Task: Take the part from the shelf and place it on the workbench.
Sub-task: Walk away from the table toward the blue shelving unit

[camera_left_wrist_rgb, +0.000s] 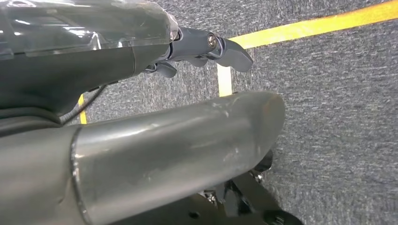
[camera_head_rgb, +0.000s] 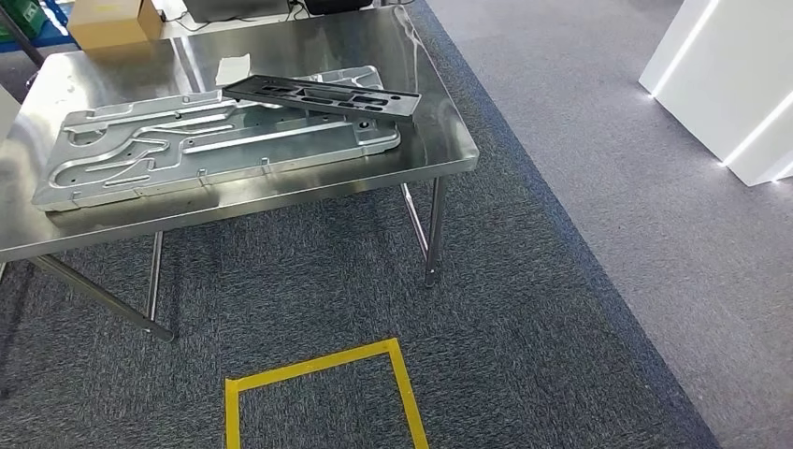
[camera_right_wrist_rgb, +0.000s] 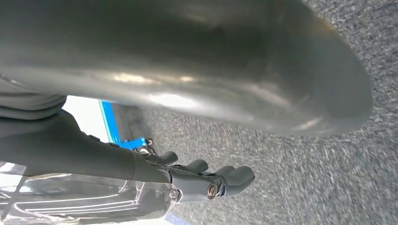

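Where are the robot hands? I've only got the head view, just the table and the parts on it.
Observer: The left robot hand hangs over the carpet, holding nothing.
Operator: And the right one?
Observer: The right robot hand is empty too, fingers loosely apart.
Operator: Anything near it?
Observer: A blue frame stands on the floor beyond it.
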You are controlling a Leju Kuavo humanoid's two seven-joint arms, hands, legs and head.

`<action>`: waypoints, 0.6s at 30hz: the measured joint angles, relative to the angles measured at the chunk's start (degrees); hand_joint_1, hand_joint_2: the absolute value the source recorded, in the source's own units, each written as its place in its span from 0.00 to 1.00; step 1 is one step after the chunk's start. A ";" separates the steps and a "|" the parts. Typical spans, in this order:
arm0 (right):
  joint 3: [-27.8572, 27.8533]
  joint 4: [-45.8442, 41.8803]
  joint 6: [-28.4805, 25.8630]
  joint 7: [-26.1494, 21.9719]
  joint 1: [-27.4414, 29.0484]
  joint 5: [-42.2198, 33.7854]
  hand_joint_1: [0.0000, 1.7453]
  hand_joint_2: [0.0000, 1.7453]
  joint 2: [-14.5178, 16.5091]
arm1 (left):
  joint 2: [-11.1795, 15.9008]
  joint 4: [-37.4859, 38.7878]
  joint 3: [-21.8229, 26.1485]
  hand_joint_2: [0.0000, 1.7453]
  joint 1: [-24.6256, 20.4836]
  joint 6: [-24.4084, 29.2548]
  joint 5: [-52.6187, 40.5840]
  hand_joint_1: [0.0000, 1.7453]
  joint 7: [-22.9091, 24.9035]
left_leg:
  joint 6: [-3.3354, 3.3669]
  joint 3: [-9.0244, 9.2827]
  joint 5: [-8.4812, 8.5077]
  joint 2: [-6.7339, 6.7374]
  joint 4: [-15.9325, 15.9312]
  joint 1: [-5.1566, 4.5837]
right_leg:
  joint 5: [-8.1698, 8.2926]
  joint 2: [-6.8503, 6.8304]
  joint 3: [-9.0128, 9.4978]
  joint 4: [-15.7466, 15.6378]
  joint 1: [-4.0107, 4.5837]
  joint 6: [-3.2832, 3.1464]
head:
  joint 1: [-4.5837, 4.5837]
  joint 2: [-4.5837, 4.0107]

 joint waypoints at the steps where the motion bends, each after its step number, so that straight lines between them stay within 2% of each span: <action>1: -0.01 0.02 0.07 0.04 0.02 0.00 0.00 0.00 0.00 | -0.01 0.00 0.01 0.00 0.09 -0.01 0.00 0.00 0.01 | 0.06 0.32 1.12 -0.02 -0.70 0.00 | -0.01 0.36 0.04 0.06 0.02 0.01 | -0.01 0.00; 2: -0.01 0.05 0.16 0.07 0.02 0.01 0.00 0.00 0.00 | -0.01 0.00 0.01 0.00 0.17 -0.01 0.00 0.00 0.02 | 0.22 1.71 3.24 -0.16 -3.76 0.00 | -0.04 0.75 0.13 0.13 0.03 0.05 | -0.02 0.00; 4: -0.01 0.11 0.42 0.17 0.00 0.05 0.00 0.00 0.02 | 0.04 0.00 0.01 0.00 0.23 0.01 -0.04 0.00 0.15 | 0.78 5.38 7.14 -1.17 -12.02 -0.04 | -0.15 1.42 0.18 0.33 0.12 0.26 | -0.02 0.00; 5: -0.01 0.15 0.57 0.23 -0.01 0.09 0.00 0.00 0.04 | 0.08 0.00 0.00 0.00 0.23 0.02 -0.08 0.00 0.27 | 1.03 6.59 8.10 -1.68 -14.86 -0.10 | -0.18 1.71 0.10 0.44 0.17 0.49 | 0.00 0.00; 6: -0.01 0.17 0.72 0.28 -0.01 0.13 0.00 0.00 0.05 | 0.11 0.00 0.00 0.00 0.24 0.05 -0.11 0.00 0.47 | 1.24 7.07 8.28 -2.05 -16.16 -0.19 | -0.18 1.92 -0.02 0.52 0.19 0.77 | 0.00 0.00; 8: -0.02 0.20 0.92 0.30 0.06 0.16 0.00 0.00 0.06 | 0.11 0.00 -0.01 0.00 0.23 0.14 -0.16 0.00 0.92 | 1.65 7.17 8.32 -1.88 -16.52 -0.28 | -0.06 2.33 -0.18 0.47 0.13 1.50 | 0.02 0.00; 10: -0.03 0.20 1.07 0.20 0.14 0.17 0.00 0.00 0.01 | 0.10 0.00 -0.01 0.00 0.19 0.20 -0.24 0.00 1.27 | 2.41 7.38 8.78 -1.33 -17.04 -0.08 | -0.94 1.80 -0.62 1.57 0.03 2.10 | 0.10 0.00; 11: -0.03 0.20 1.18 0.15 0.13 0.18 0.00 0.00 -0.02 | 0.10 0.00 -0.01 0.00 0.19 0.21 -0.28 0.00 1.36 | 2.78 7.44 9.02 -1.01 -17.30 0.06 | -2.32 1.24 -1.55 3.61 0.01 2.35 | 0.27 0.00; 13: -0.03 0.20 1.54 0.10 0.09 0.24 0.00 0.00 -0.04 | 0.10 0.00 -0.01 0.00 0.23 0.20 -0.41 0.00 1.40 | 3.12 7.26 9.16 -0.34 -17.39 0.02 | -6.24 0.24 -4.94 10.74 -0.16 2.78 | 0.62 0.00; 14: -0.03 0.21 1.77 0.17 0.09 0.28 0.00 0.00 -0.04 | 0.10 0.00 -0.01 0.00 0.26 0.15 -0.45 0.00 1.40 | 3.14 7.19 9.15 -0.01 -17.38 -0.01 | -7.69 0.08 -6.70 14.34 -0.26 2.99 | 0.70 0.00; 15: -0.03 0.21 1.99 0.32 0.11 0.33 0.00 0.00 -0.05 | 0.10 0.00 -0.01 0.00 0.28 0.06 -0.48 0.00 1.39 | 3.14 7.17 9.13 0.31 -17.37 -0.03 | -8.11 -0.01 -7.76 16.51 -0.35 3.15 | 0.71 0.00; 16: -0.03 0.22 2.20 0.53 0.15 0.39 0.00 0.00 -0.09 | 0.09 0.00 -0.01 0.00 0.26 -0.06 -0.49 0.00 1.37 | 3.09 7.22 9.09 0.57 -17.35 -0.03 | -7.27 -0.14 -7.65 16.31 -0.46 3.26 | 0.72 0.00; 17: -0.03 0.22 2.37 0.78 0.19 0.43 0.00 0.00 -0.17 | 0.08 0.00 -0.01 0.00 0.24 -0.21 -0.48 0.00 1.39 | 2.98 7.33 9.01 0.80 -17.31 -0.01 | -5.50 -0.36 -6.41 13.90 -0.57 3.31 | 0.73 0.00; 18: -0.03 0.22 2.51 0.97 0.22 0.46 0.00 0.00 -0.28 | 0.04 0.00 -0.01 0.00 0.21 -0.35 -0.48 0.00 1.45 | 2.78 7.46 8.88 0.99 -17.23 -0.01 | -3.30 -0.83 -4.30 9.77 -0.66 3.29 | 0.75 0.00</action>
